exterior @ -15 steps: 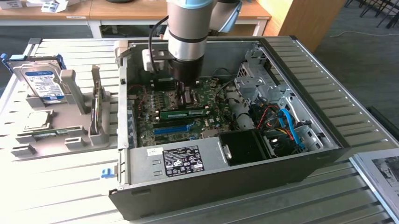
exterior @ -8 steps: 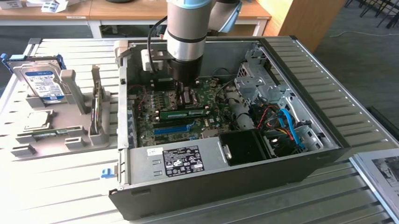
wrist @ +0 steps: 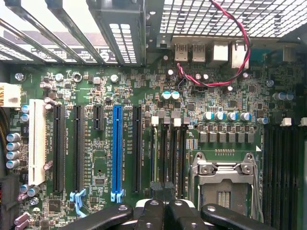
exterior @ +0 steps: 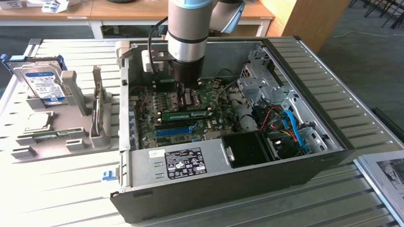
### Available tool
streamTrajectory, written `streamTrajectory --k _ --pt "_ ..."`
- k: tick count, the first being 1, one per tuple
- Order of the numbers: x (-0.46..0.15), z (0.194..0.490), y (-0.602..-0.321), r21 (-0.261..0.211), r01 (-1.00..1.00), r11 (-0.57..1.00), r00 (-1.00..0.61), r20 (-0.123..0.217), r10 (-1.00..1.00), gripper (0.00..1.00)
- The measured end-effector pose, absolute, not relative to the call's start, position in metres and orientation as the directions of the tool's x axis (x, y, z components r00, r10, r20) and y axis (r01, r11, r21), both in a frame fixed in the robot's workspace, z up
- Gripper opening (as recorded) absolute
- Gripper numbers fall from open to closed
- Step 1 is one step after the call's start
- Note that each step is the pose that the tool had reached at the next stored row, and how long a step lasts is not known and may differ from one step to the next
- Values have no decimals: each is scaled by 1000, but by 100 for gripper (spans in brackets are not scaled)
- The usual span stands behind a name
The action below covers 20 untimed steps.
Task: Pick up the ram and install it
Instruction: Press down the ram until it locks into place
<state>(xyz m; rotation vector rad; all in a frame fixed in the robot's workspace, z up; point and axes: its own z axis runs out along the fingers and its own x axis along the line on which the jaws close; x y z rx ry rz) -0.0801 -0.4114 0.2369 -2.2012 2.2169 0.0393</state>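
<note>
Green ram (exterior: 187, 114) stands upright on the motherboard (exterior: 170, 124), seemingly slotted; jaws (exterior: 187, 100) clenched above it.

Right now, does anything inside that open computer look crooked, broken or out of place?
Nothing stands out. The ram stands upright on the motherboard, the gripper right above it, shut. The cables are loose but tucked aside.

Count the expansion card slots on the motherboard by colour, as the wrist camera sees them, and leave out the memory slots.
White slot: 1
Blue slot: 1
Black slots: 4 (three long, one short)
Total: 6
</note>
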Motion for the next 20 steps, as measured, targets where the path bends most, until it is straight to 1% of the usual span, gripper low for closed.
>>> streamTrajectory --k 20 --pt "-85 234 -411 5 -1000 7 -7 -30 -1000 10"
